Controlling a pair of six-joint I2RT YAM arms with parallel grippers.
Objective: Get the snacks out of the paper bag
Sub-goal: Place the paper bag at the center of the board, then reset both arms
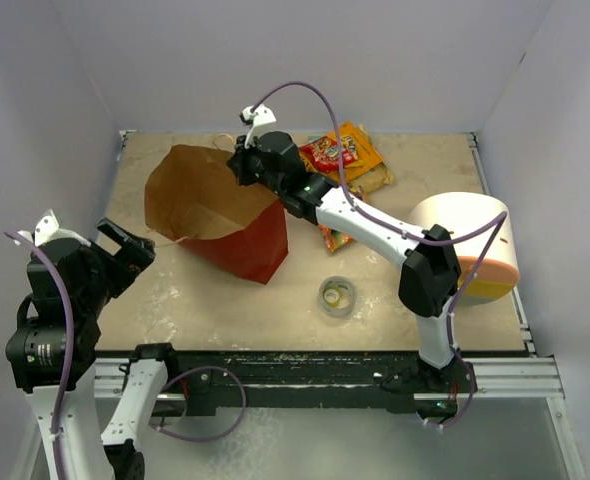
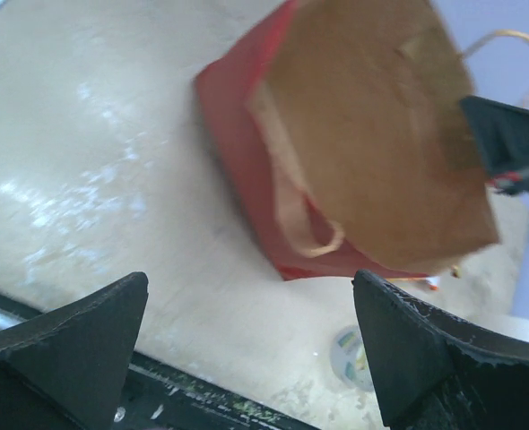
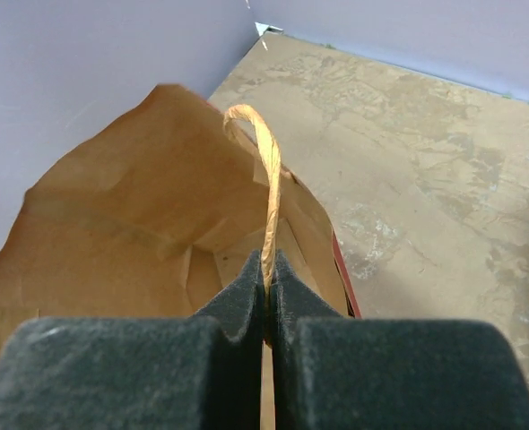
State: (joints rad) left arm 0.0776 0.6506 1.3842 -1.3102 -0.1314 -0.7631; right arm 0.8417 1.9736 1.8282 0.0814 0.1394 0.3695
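**Right gripper pinches bag handle, snack packets lie out on the table**

The right gripper (image 3: 266, 279) is clamped fully together on a thin loop handle (image 3: 266, 161) of the paper bag (image 1: 215, 210), the twisted paper cord rising from between its two dark pads. The bag sits left of centre on the table (image 1: 415, 310), tipped so that its brown kraft inside faces up and to the left, with its red outside toward the near right. The left gripper (image 2: 249, 287) hangs at the near left, apart from the bag, its jaws spread wide and holding nothing.

A cluster of snacks (image 1: 347, 155) lies at the far side of the table, just right of the bag: red-yellow packets rest on a golden-tan one. An orange packet (image 1: 335, 238) shows partly under the right forearm, near the bag's red base. A small tape roll (image 1: 337, 296) lies toward the near edge, and a cream-white cylinder with an orange base (image 1: 475, 250) rests at the right.
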